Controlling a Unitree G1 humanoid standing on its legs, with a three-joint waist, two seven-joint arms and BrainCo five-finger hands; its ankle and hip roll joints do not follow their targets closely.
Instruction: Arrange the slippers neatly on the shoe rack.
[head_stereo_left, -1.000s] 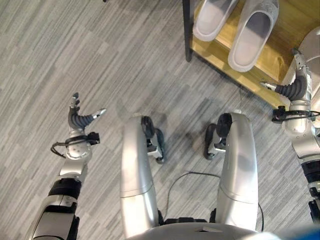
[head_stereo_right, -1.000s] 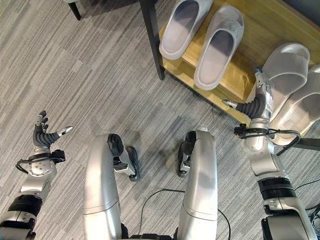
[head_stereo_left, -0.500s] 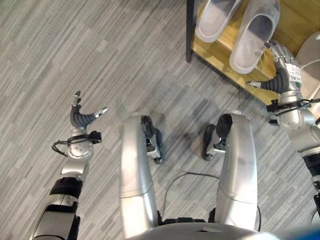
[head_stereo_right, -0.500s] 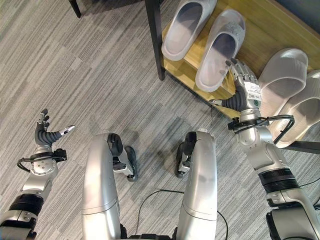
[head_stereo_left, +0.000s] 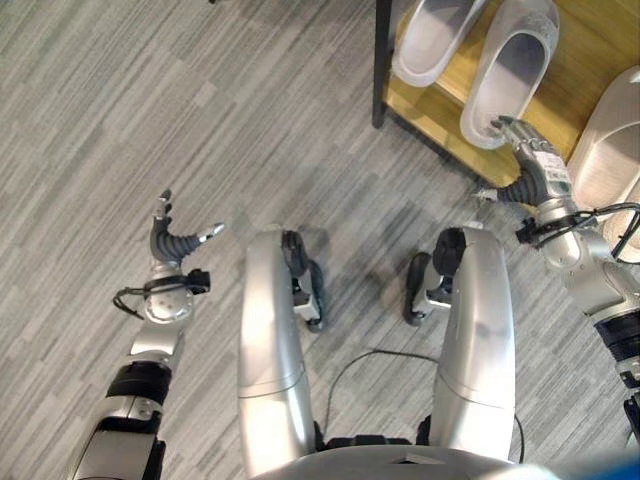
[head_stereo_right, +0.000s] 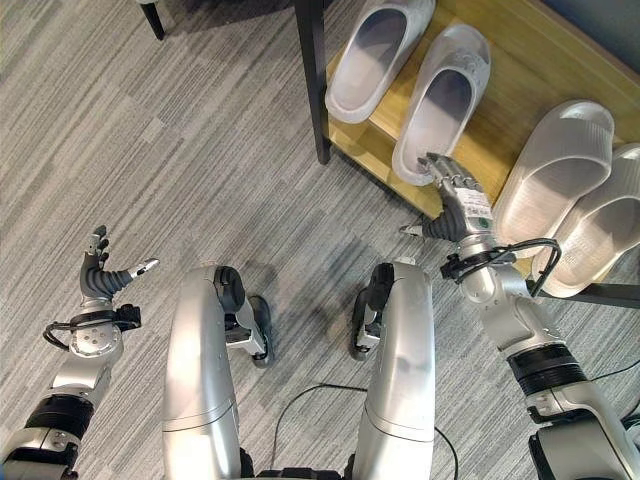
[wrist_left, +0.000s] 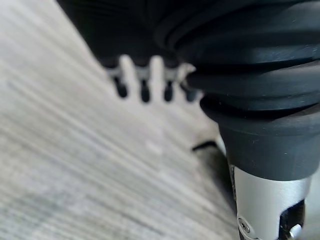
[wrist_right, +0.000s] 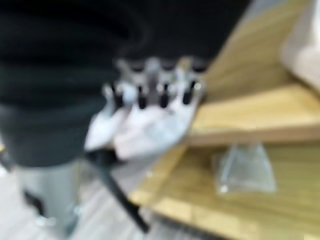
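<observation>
Over the shoe rack (head_stereo_right: 500, 120), right hand (head_stereo_right: 452, 200) has reached the slipper (head_stereo_right: 436, 100) heel.

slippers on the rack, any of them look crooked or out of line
Mildly. The grey pair's right slipper has its heel poking past the wooden shelf's front edge, where the right hand reaches with straight fingers. Its mate and the pale pair lie parallel.
</observation>
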